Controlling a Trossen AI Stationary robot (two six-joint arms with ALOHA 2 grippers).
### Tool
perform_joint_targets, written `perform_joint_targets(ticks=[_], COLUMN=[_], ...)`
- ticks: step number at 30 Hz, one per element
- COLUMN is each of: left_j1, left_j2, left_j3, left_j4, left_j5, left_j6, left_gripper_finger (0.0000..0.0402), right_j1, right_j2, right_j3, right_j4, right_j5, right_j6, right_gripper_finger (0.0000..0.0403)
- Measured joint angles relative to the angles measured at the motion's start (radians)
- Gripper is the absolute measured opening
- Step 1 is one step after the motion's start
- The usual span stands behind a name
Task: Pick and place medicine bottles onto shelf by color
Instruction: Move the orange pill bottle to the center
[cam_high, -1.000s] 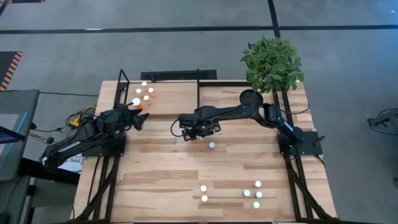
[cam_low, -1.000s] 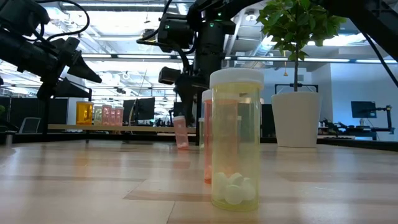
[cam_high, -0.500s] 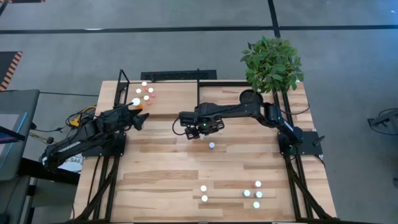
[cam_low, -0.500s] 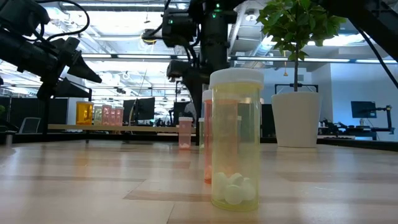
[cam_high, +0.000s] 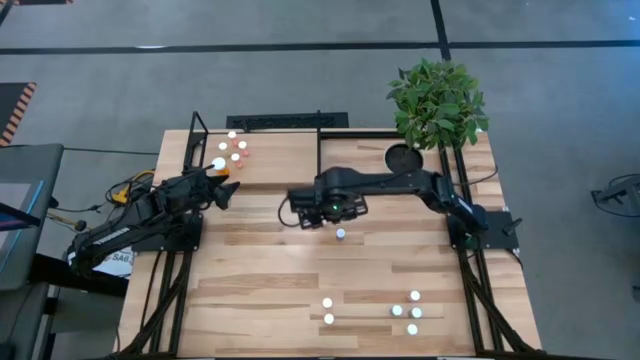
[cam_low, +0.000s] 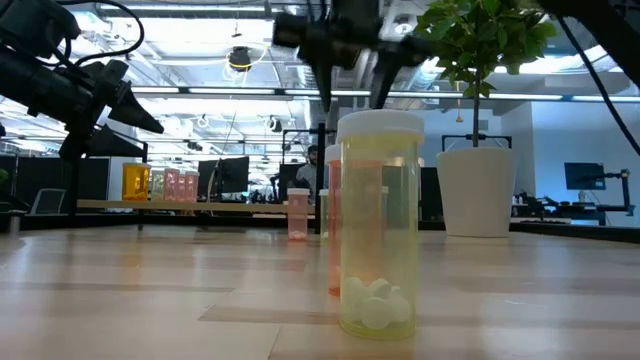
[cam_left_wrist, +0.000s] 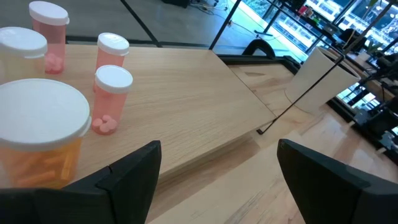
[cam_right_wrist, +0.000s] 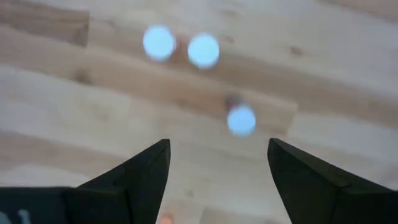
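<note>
The shelf (cam_high: 285, 155) stands at the table's far left. Several white-capped medicine bottles (cam_high: 236, 150) stand on its left end. My left gripper (cam_high: 226, 190) is open and empty just in front of them. Its wrist view (cam_left_wrist: 217, 174) shows a large orange bottle (cam_left_wrist: 38, 140) and pink ones (cam_left_wrist: 112, 96) on the board. My right gripper (cam_high: 308, 216) is open and empty over the table's middle, high above a pink bottle (cam_low: 297, 213) that stands upright on the tabletop. It also shows in the low view (cam_low: 352, 85) and its wrist view (cam_right_wrist: 217, 168).
A lone bottle (cam_high: 341, 234) stands near my right gripper. Several more bottles (cam_high: 405, 311) and a pair (cam_high: 328, 310) stand near the table's front edge; a yellow one (cam_low: 378, 220) fills the low view. A potted plant (cam_high: 438, 100) stands at the far right corner.
My right gripper has risen away from the pink bottle at the table's middle. The bottle was tilted under the gripper a second ago and now stands upright on the table by itself.
</note>
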Motion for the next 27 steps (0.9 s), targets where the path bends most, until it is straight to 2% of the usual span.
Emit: perform_joint_targets(ticks=[9,18,23,27], left_j1=[0.000,0.000,0.000,0.000], left_j2=[0.000,0.000,0.000,0.000], left_j3=[0.000,0.000,0.000,0.000], left_j4=[0.000,0.000,0.000,0.000], left_j5=[0.000,0.000,0.000,0.000], left_j6=[0.000,0.000,0.000,0.000], left_gripper_finger=[0.0309,0.0309,0.0309,0.0309], right_j1=[0.147,0.280,0.370,0.421], right_j2=[-0.016,-0.016,-0.003,-0.003], right_j3=[-0.004,-0.004,-0.005,-0.005], right_j4=[0.000,0.000,0.017,0.051], right_j5=[0.001,-0.024,-0.073,-0.065], right_j6=[0.339,0.379,0.474,0.521], right_gripper_finger=[0.0291,0.0291,0.0291,0.0291])
